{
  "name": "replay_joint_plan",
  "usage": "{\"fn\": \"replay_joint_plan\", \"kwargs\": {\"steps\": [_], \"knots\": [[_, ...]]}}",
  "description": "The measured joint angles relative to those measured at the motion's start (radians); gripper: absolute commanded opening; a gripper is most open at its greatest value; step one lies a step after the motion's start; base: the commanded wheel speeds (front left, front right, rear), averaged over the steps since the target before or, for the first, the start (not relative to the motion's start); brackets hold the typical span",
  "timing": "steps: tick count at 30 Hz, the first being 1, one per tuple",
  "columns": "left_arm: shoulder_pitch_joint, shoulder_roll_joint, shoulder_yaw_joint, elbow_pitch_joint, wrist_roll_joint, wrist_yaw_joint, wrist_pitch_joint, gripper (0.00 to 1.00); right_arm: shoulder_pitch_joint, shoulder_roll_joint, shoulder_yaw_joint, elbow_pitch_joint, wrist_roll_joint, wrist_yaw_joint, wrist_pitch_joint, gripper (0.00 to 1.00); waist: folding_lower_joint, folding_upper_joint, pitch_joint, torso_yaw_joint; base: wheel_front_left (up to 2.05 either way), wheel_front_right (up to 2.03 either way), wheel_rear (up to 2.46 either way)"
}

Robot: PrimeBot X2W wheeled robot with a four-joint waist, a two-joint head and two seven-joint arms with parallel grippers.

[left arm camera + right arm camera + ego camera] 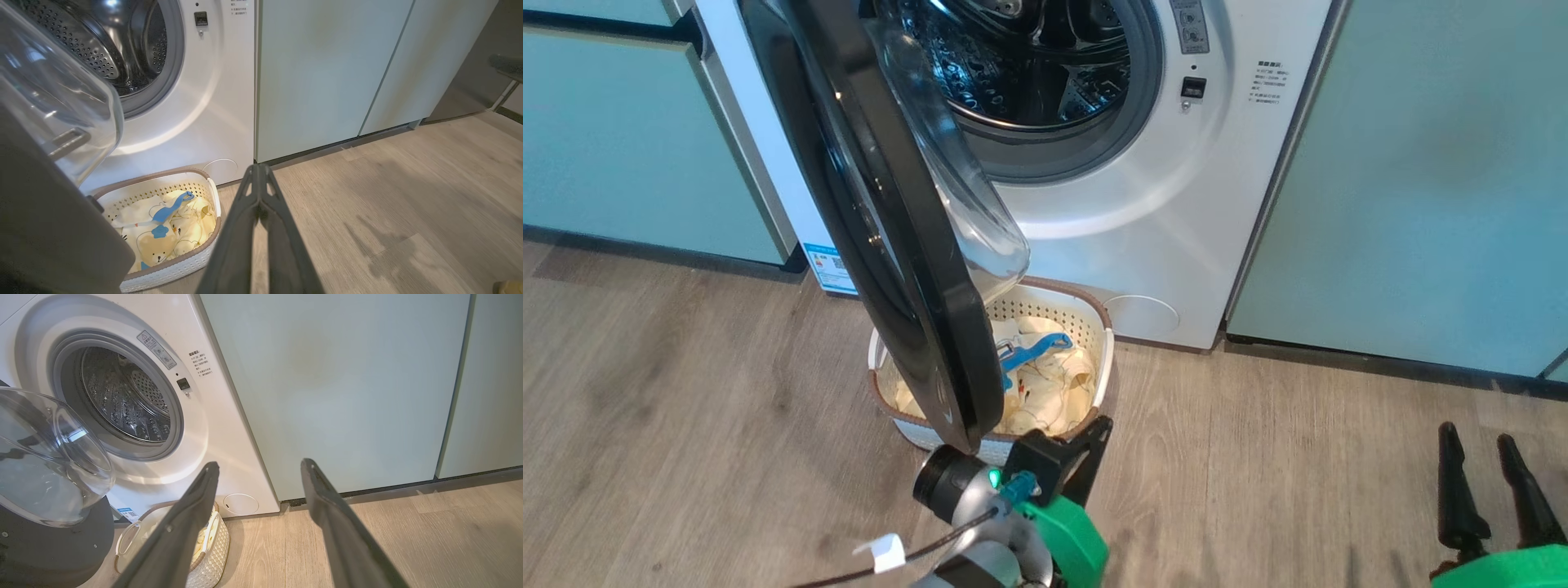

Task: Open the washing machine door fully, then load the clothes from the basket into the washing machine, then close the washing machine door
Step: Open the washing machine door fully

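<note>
At the far left of the head view stand flat pale green cabinet doors [629,139]; beside them the large round glossy black washing machine door [890,245], with its bulging clear porthole, juts out edge-on toward the camera, roughly square to the big white front-loading washing machine [1143,204], so I judge it not yet fully open; its lower edge hangs over the left half of the small cream perforated plastic basket [1101,327], which sits on the wooden floor [686,408] right below the grey-gasketed opening, likely to keep the lift into the steel drum [1029,57] short; the pale yellow and cream clothes [1045,392] with blue trim lie inside it; at bottom centre the left claw [258,173] is pressed together on nothing, near the door's lower edge, probably as a stiff point for pushing it wider; whether it touches I cannot tell; at lower right the right claw [259,465] is spread and empty, well apart from the door.
</note>
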Motion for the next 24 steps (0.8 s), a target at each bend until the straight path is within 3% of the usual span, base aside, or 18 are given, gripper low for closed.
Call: {"fn": "replay_joint_plan", "kwargs": {"steps": [11,24], "knots": [[-0.028,-0.001,0.077,-0.033,-0.019,0.049,-0.005,0.00,-0.002,0.000,0.000,0.000,0.000,0.000,0.000,1.00,0.0000,0.0000,0.023,0.010,0.00,0.00,0.00],[-0.027,-0.002,0.179,-0.065,-0.018,0.061,-0.005,0.00,-0.005,0.000,0.002,0.000,0.000,0.000,0.000,1.00,0.0000,0.0000,0.039,0.051,0.00,0.00,0.00]]}}
